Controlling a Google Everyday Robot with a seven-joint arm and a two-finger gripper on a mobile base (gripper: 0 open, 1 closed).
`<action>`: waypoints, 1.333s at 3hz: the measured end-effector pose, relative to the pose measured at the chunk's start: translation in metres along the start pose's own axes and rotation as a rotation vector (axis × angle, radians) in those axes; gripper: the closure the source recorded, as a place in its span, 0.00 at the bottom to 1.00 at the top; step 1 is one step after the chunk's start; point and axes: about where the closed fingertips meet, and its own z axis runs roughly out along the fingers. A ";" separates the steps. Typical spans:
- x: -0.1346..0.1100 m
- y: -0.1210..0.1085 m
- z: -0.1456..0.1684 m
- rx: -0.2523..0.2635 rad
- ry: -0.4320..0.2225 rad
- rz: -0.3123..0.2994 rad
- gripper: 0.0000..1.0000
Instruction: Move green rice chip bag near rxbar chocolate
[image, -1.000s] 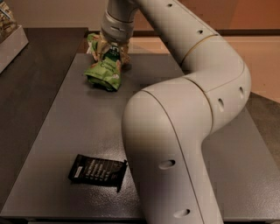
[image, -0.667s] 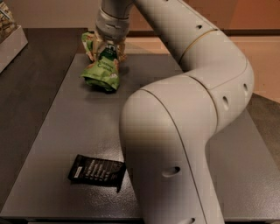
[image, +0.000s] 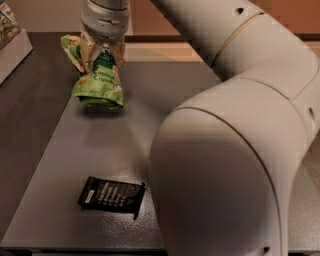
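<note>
A robot arm (image: 225, 150) is reaching over a grey table (image: 60, 165), suggesting a lab. Its gripper (image: 102, 50) is hanging at the table's far end, clamping the bag (image: 97, 85) near a snack box (image: 12, 52).

Gripper (image: 103, 55) far left, jaws clamping green rice chip bag (image: 98, 86); rxbar chocolate (image: 112, 196) well apart

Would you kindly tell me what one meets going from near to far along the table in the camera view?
The black bar wrapper → green chip bag → pincer, clamped on the bag's top at the far end.
</note>
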 end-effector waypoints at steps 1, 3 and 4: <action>0.028 0.024 -0.002 -0.030 0.020 -0.019 1.00; 0.095 0.055 0.011 -0.098 0.075 0.057 1.00; 0.124 0.062 0.018 -0.116 0.107 0.114 1.00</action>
